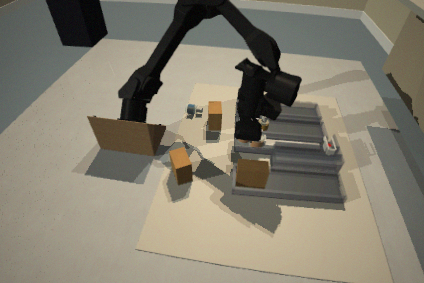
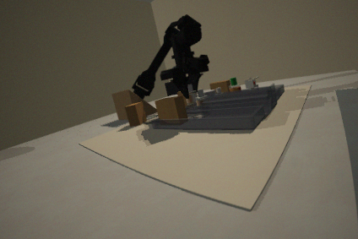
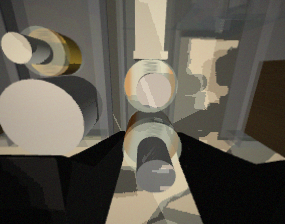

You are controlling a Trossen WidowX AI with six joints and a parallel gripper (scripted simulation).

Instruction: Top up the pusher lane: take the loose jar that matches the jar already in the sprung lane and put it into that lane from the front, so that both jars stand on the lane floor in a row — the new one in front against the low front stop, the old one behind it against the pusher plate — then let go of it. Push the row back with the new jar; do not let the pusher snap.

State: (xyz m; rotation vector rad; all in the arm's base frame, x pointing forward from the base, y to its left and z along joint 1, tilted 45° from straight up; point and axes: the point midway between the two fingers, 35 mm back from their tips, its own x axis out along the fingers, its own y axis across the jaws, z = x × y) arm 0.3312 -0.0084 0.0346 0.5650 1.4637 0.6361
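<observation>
Wrist view alone clearly shows the gripped jar [image 3: 152, 142]

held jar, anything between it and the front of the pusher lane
The lane's own jar stands directly ahead of the held jar, before the pusher plate; it must be pushed back. Nothing else visible blocks the way.
</observation>
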